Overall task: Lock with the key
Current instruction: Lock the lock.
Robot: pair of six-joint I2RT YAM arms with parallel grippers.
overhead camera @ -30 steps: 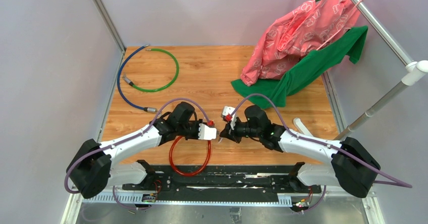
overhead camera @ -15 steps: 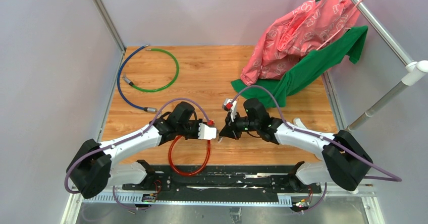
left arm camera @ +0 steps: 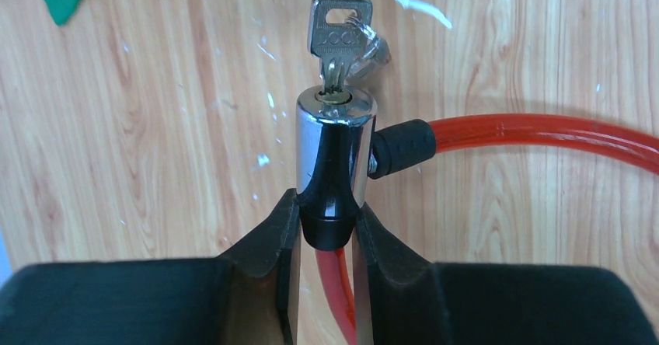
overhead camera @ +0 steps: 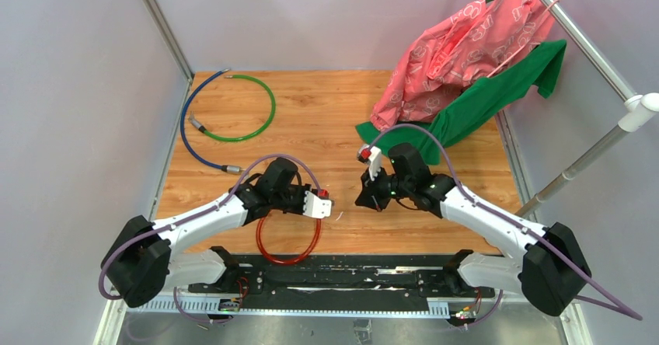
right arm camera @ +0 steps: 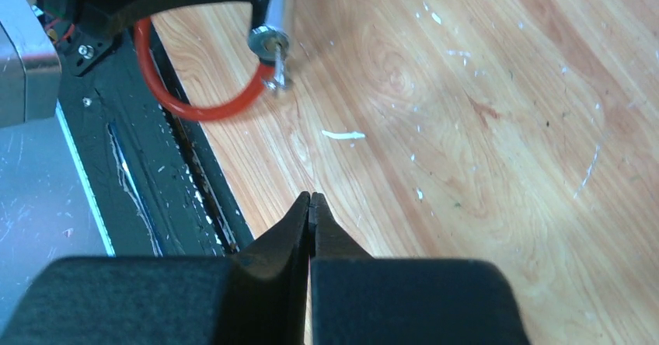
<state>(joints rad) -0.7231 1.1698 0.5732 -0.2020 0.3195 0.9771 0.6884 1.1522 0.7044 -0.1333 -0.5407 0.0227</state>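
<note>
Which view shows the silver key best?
Left wrist: the small silver metal key fills the close-up, seated in the chrome lock cylinder. Right wrist shows it small and distant; top external, barely a glint.

One stamped word, on the key's head.
The key point(left arm camera: 339, 36), seated in the silver lock cylinder point(left arm camera: 334, 151), carries raised letters that appear to read "LOCK".

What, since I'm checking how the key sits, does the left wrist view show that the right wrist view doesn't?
Only the left wrist view: the key close up, stamped head out, blade in the lock cylinder, and the left gripper clamped on its black base. Only the right wrist view: the right gripper shut on nothing, and the black mounting rail. Both: key in cylinder, red cable, wooden table.
</note>
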